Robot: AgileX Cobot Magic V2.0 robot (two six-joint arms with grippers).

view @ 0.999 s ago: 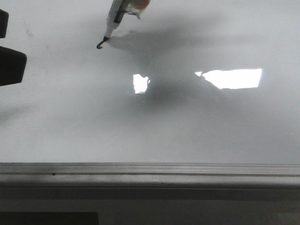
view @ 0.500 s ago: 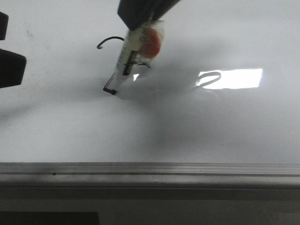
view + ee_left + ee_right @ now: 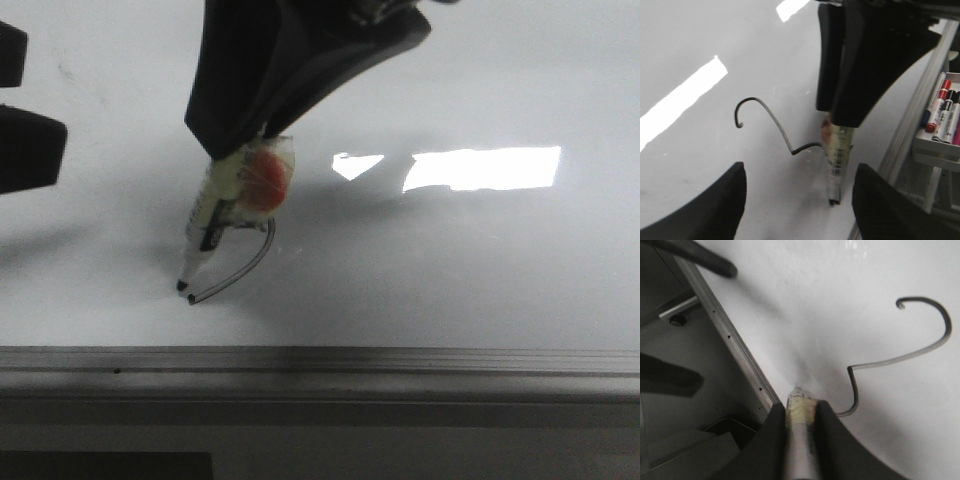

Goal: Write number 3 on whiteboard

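The whiteboard [image 3: 470, 270] fills the front view, with its silver frame strip [image 3: 320, 360] along the near edge. My right gripper [image 3: 240, 140] is shut on a marker [image 3: 215, 215] with an orange label, whose tip is just off the board near the frame. The number 3 [image 3: 765, 112] shows its hooked top, pointed middle and lower tail; in the front view only the lower curve [image 3: 252, 262] shows, the rest hidden behind the gripper. It also shows in the right wrist view [image 3: 900, 357]. My left gripper [image 3: 800, 210] is open and empty, low over the board beside the marker [image 3: 836, 160].
A white tray [image 3: 940, 145] with several spare markers stands just past the board's frame [image 3: 912, 125]. Bright glare patches [image 3: 480, 168] lie on the board. The left gripper's fingers [image 3: 25, 145] show at the left edge of the front view.
The right gripper has moved with the marker toward the near frame, drawing the pointed middle and the lower curve of the 3. The left gripper has stayed in place.
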